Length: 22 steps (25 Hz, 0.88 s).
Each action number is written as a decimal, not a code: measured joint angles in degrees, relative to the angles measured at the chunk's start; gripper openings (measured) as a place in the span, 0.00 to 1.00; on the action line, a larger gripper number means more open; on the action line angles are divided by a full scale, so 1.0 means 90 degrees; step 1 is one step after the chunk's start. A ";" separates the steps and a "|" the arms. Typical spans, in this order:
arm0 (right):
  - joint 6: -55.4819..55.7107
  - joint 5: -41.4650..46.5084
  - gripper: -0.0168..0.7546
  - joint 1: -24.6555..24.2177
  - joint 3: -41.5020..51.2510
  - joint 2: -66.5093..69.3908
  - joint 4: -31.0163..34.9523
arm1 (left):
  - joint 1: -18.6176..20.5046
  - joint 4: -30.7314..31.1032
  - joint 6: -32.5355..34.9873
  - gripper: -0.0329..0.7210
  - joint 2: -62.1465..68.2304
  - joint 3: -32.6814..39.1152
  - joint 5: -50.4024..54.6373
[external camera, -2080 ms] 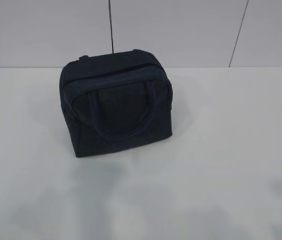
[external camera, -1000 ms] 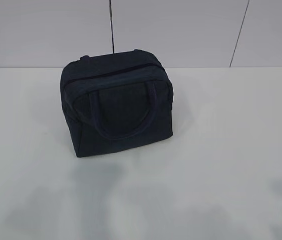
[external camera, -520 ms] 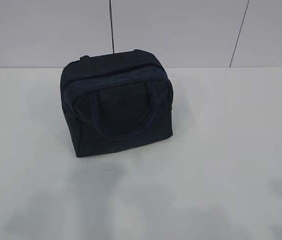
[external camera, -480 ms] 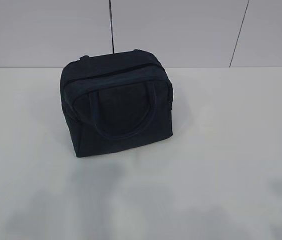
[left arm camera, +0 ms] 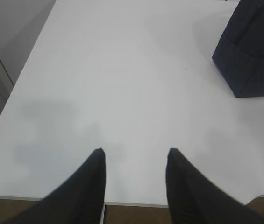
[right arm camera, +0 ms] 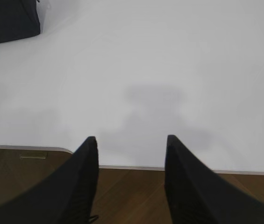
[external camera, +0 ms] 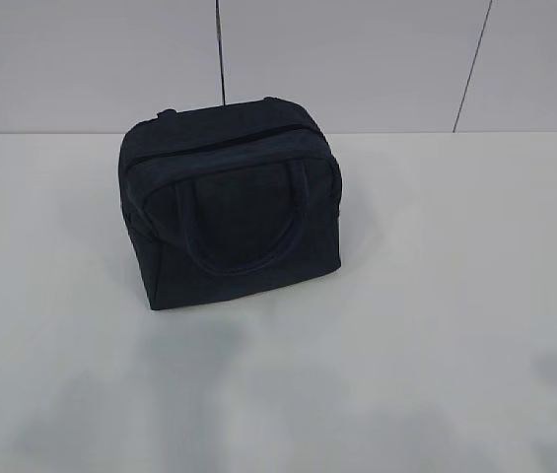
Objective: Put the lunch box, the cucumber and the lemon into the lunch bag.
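The dark navy lunch bag point(external camera: 229, 202) stands upright on the white table point(external camera: 436, 296), its zipper closed along the top and one loop handle lying on its front. It also shows in the left wrist view point(left arm camera: 255, 49) and a corner of it in the right wrist view point(right arm camera: 8, 18). The lunch box, the cucumber and the lemon are out of view. My left gripper point(left arm camera: 135, 151) is open and empty over the table's near edge. My right gripper point(right arm camera: 131, 138) is open and empty over the near edge too. Neither gripper shows in the exterior view.
A grey panelled wall point(external camera: 357, 59) stands behind the table. Brown floor point(right arm camera: 132, 196) lies below the table's near edge. The table's left edge point(left arm camera: 10, 98) runs close to a grey wall.
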 joint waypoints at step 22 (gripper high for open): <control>0.0000 0.0000 0.48 0.0000 0.0000 0.0000 0.0000 | 0.0000 0.0000 0.0000 0.45 0.0000 0.0000 0.0000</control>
